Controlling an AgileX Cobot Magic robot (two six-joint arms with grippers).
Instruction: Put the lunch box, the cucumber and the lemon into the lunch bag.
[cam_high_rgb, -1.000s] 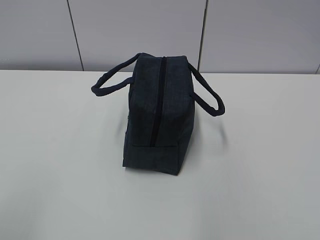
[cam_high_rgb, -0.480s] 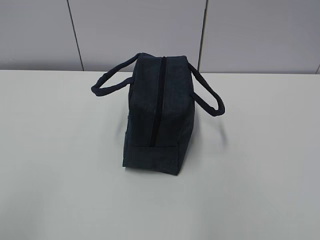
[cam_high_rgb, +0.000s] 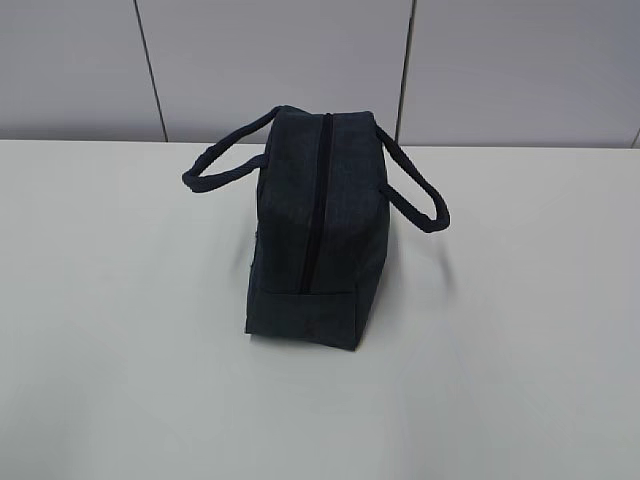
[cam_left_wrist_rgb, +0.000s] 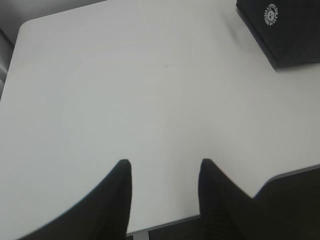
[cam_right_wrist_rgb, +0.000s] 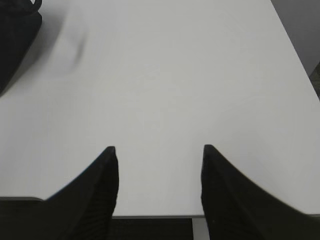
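a: what's nearest you right now?

b: my own grippers. the left gripper (cam_left_wrist_rgb: 165, 167) hangs over bare white table (cam_left_wrist_rgb: 125, 90) at its near edge, jaws apart, nothing between them. the right gripper (cam_right_wrist_rgb: 157, 152) is the same: jaws standing apart over the near edge, holding nothing.

a: and further out?

b: the lunch bag (cam_high_rgb: 315, 230). in the left wrist view a corner of it (cam_left_wrist_rgb: 285, 30) sits far up and to the right of my left jaws, well apart from them, with a small round white mark on the fabric. in the right wrist view a dark corner (cam_right_wrist_rgb: 15, 35) shows at the far upper left, also well apart. so the bag stands between my two arms and beyond both.

a: how does it stand?

b: upright, narrow end toward the exterior camera, a loop handle drooping to each side. the zipper (cam_high_rgb: 318, 200) runs along the top as one dark line and looks closed to me; i can't make out the pull.

a: the lunch box, cucumber, lemon?

b: i see none of them in any view. they may be inside already, or just out of frame; i can't tell which.

a: so which step is this?

b: i judge it's either the very start or the very end. if the start, the next move calls for reaching forward and inward to the bag top, finding the pull, and steadying the fabric with one gripper while the other draws the zipper.
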